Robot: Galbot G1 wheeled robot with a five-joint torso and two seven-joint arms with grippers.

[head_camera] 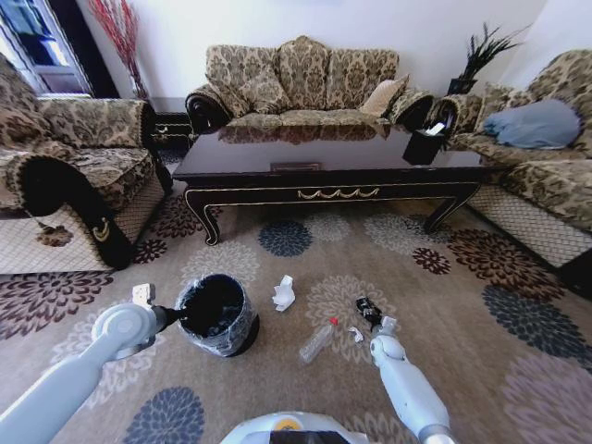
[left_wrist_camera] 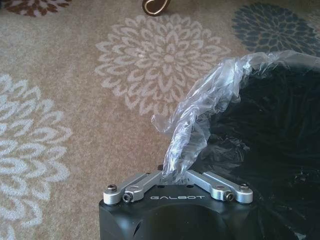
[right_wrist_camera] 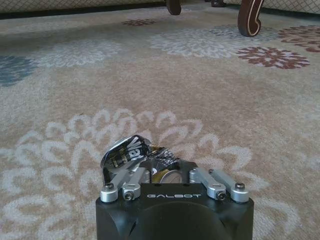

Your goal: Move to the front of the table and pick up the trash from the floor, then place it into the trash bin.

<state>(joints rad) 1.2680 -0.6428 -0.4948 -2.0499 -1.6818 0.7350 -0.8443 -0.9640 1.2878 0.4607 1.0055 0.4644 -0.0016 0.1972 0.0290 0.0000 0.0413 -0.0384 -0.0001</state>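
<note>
Both pincers marked GALBOT | left pincer (left_wrist_camera: 176, 175) grips bin liner (left_wrist_camera: 200, 115) | right pincer (right_wrist_camera: 159, 172) closes on crushed black can (right_wrist_camera: 131, 152)

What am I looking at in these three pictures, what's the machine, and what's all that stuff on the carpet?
It is a wheeled robot with two arms, each ending in a grasping part called an end effector. The wide picture comes from a camera on its head, looking down at the carpet in front of a table. The other two come from cameras on its wrists. On the carpet lie a tissue, a bottle, a white scrap and a crushed black can, next to a black bin. The left end effector pinches the bin's plastic liner at the rim. The right end effector is down at the can.
</note>
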